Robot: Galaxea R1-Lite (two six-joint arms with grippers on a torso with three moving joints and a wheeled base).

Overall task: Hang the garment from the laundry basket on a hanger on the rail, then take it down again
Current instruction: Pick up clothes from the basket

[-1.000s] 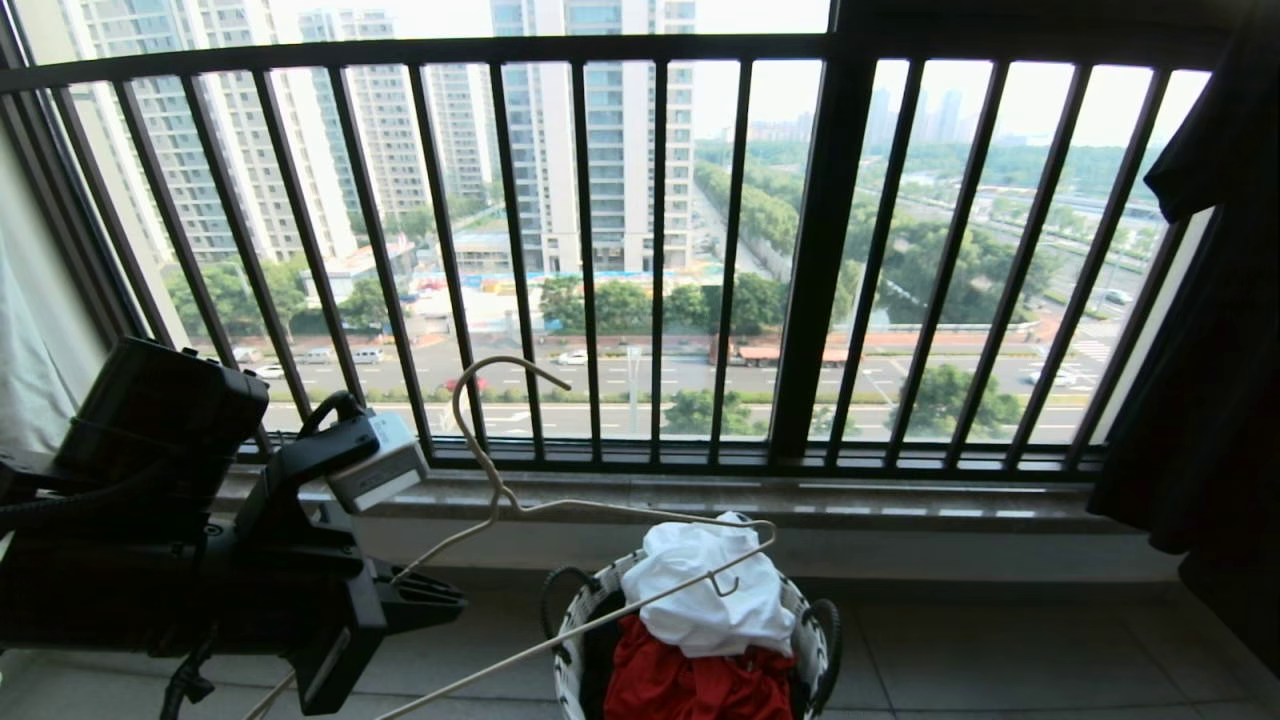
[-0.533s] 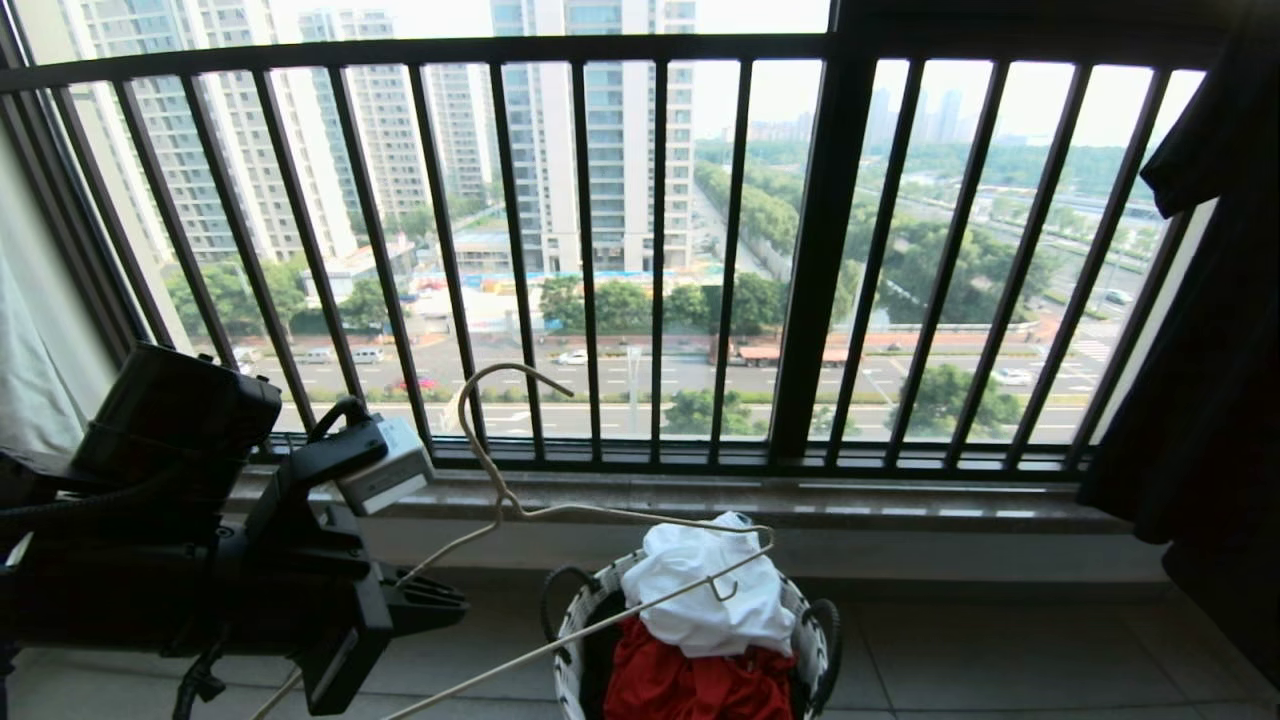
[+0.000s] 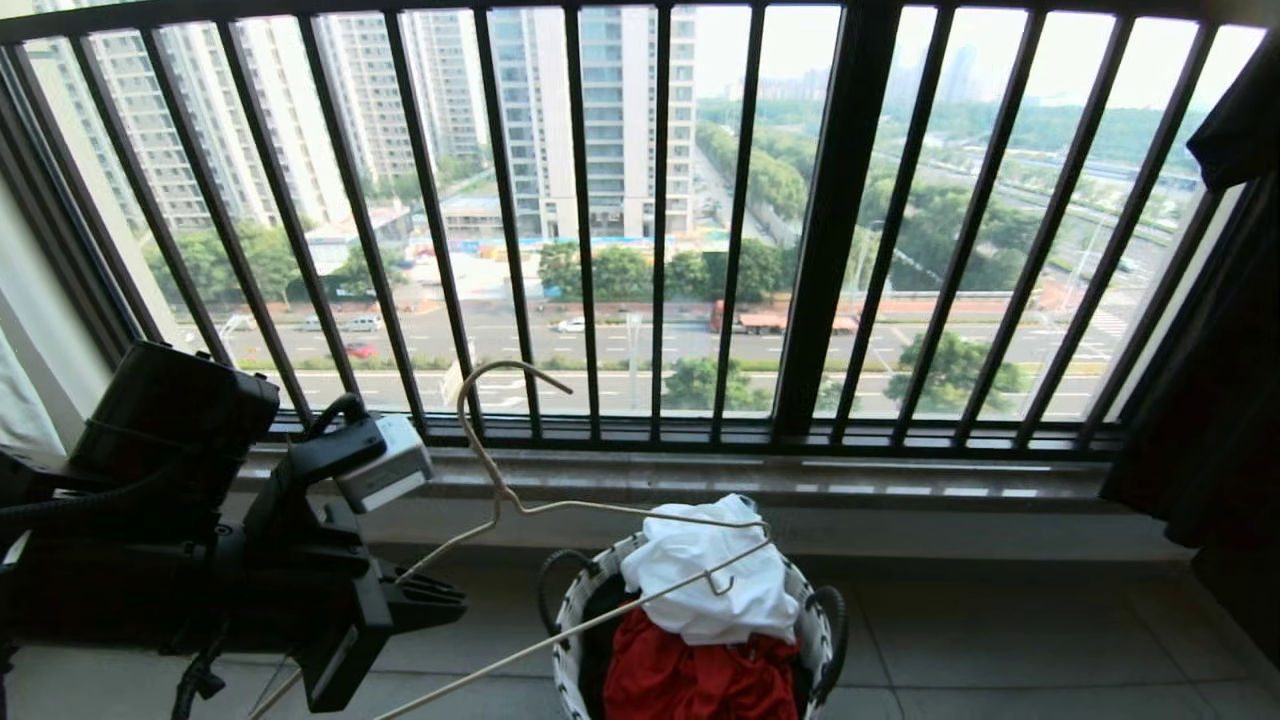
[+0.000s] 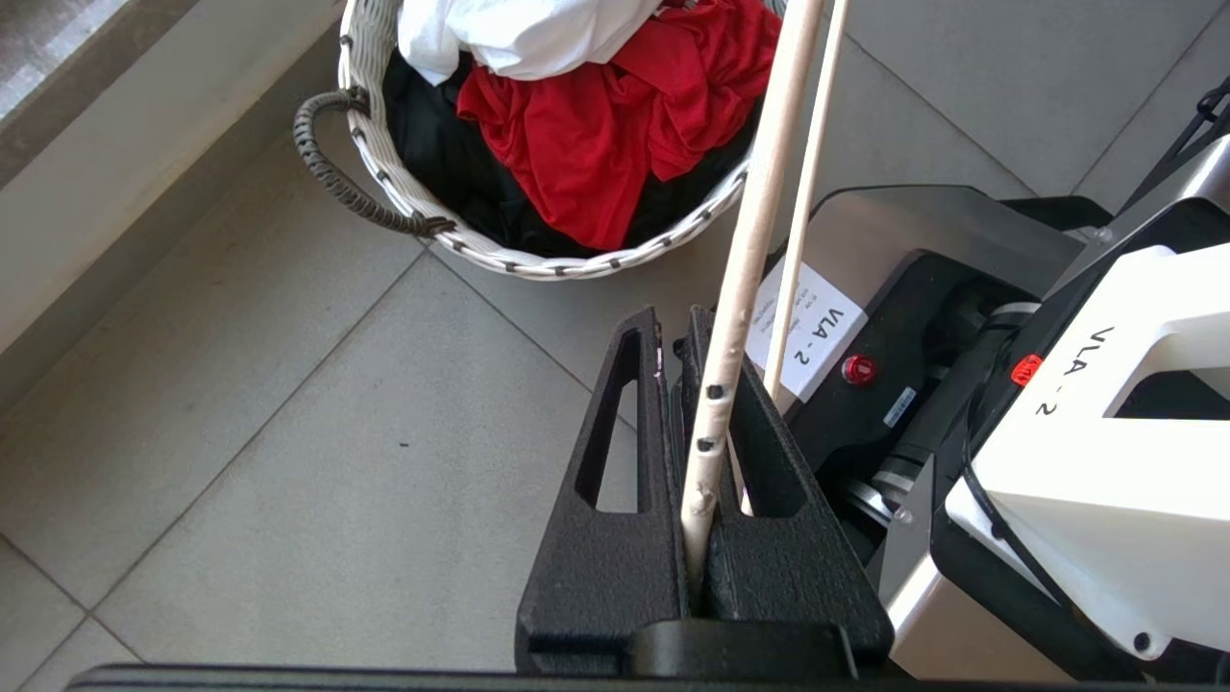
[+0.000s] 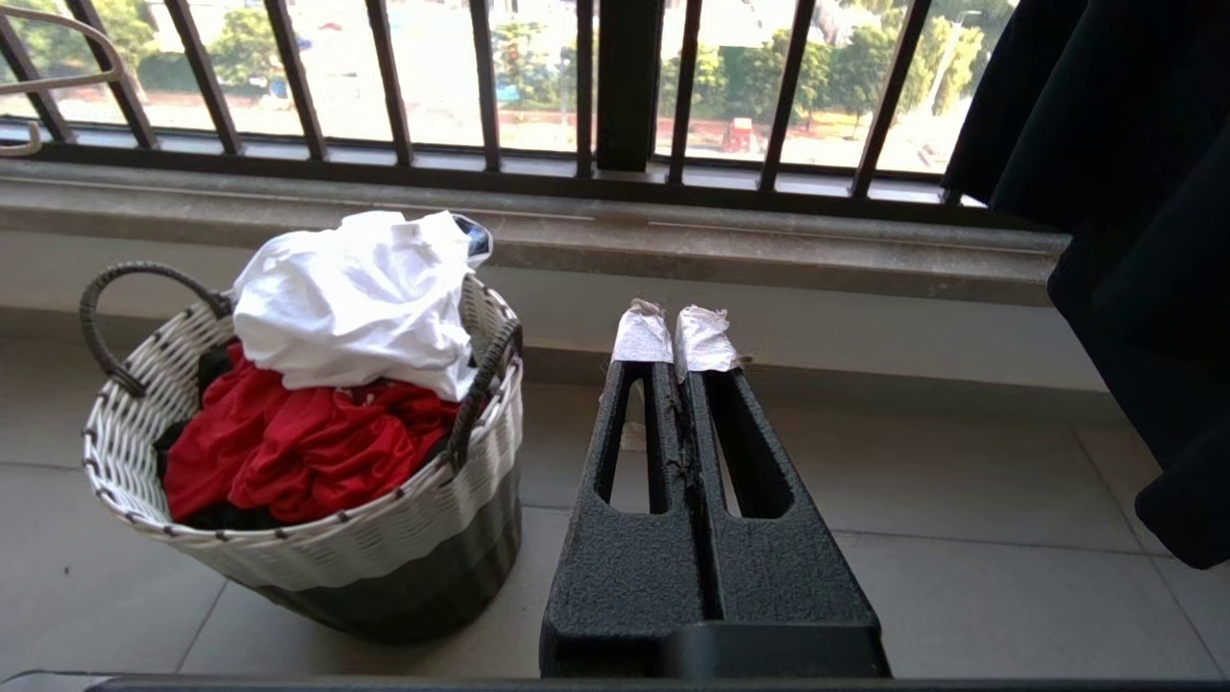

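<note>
Head view: the left gripper [image 3: 425, 598] is clamped on the lower arm of the hanger [image 3: 500, 500], whose far arm reaches over the garment [image 3: 705, 580] heaped atop the laundry basket [image 3: 575, 620] below the window railing [image 3: 830, 220]. The right gripper [image 5: 673, 336] is pressed closed on nothing, just beside the basket

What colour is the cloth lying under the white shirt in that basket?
Bright red, beneath the white T-shirt in the woven basket; clearest in the right wrist view.

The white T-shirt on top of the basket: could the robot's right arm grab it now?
Probably yes. The white T-shirt lies on top of the laundry basket, uncovered, and the right gripper holds nothing, but its jaws are shut and must open first.
</note>
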